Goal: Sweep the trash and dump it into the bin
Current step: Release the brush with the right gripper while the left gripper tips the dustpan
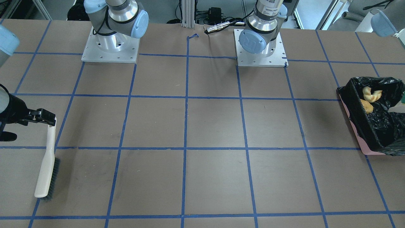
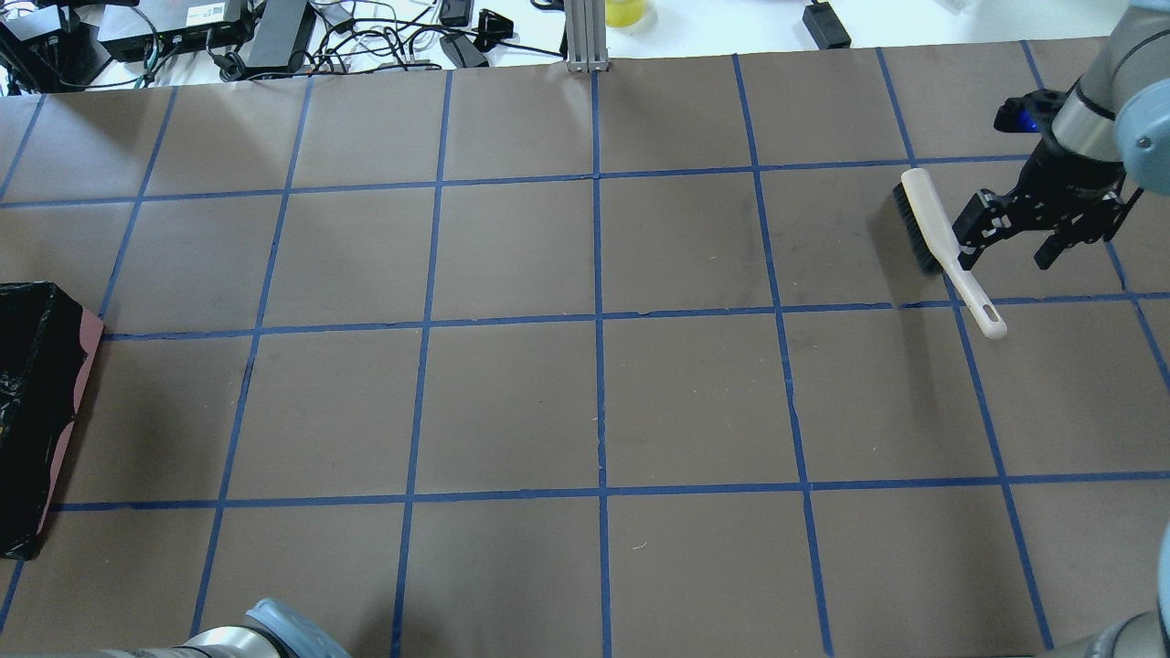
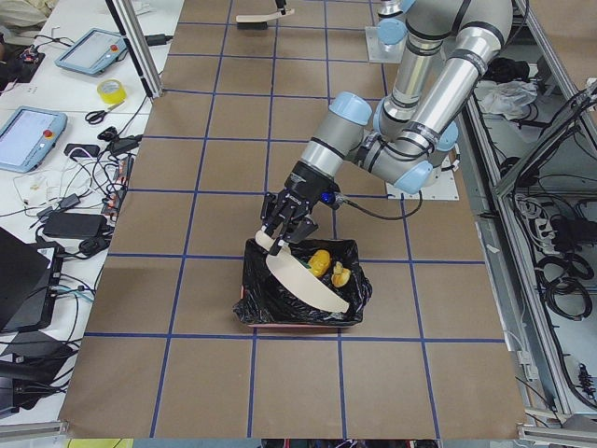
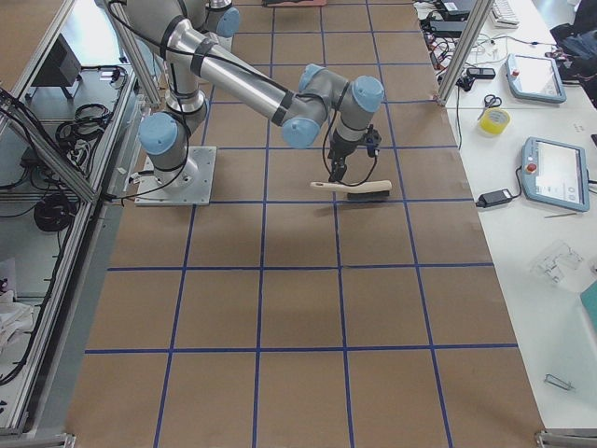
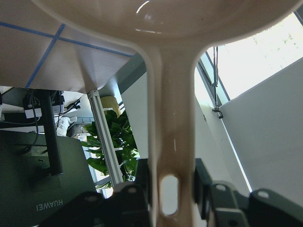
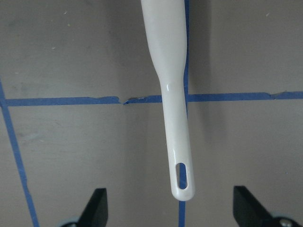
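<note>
The bin [image 3: 270, 301], a box lined with black plastic, stands at the table's left end, with its pink base edge [image 1: 354, 124] showing. Inside lie trash pieces: a croissant-like piece [image 1: 372, 93] and a yellow oval [image 1: 367, 106]. My left gripper [image 3: 283, 224] is shut on the handle [image 5: 171, 142] of the beige dustpan [image 3: 306, 282], which hangs tilted over the bin. The beige brush [image 2: 934, 228] lies on the table at the right end. My right gripper [image 6: 173, 206] hovers open over its handle end [image 6: 179, 161], with both fingers well clear of it.
Both arm bases [image 1: 110, 47] sit on plates at the robot's side of the table. Cables and power boxes [image 2: 274, 32] lie beyond the far edge. Brown paper with a blue tape grid [image 2: 599, 320] covers the table.
</note>
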`<state>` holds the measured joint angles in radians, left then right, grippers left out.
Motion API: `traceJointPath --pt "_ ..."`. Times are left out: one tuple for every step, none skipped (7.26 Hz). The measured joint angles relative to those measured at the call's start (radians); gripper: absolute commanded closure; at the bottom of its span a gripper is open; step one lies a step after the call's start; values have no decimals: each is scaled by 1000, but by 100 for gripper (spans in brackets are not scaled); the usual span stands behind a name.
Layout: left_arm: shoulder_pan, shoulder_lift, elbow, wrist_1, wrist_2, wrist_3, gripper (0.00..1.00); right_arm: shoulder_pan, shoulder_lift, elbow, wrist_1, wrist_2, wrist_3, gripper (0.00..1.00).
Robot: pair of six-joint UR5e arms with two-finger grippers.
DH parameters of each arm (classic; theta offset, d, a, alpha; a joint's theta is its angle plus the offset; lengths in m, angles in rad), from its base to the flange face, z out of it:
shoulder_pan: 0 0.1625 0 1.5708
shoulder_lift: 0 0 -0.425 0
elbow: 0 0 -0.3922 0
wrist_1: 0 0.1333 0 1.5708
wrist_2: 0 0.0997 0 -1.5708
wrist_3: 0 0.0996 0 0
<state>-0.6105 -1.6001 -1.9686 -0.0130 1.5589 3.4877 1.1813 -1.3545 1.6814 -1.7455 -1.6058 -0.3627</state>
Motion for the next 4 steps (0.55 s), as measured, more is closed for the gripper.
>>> traceJointPath --pt "0 5 -8 41 -1 -11 100 9 -66 -24 48 8 19 1" --pt "0 9 -12 69 -1 -33 100 17 -110 -85 125 10 34 1" --pt "1 10 -20 96 -1 -60 100 21 -134 -181 227 9 45 0" --pt "4 12 -43 141 -1 -79 100 23 -139 -269 304 10 56 0"
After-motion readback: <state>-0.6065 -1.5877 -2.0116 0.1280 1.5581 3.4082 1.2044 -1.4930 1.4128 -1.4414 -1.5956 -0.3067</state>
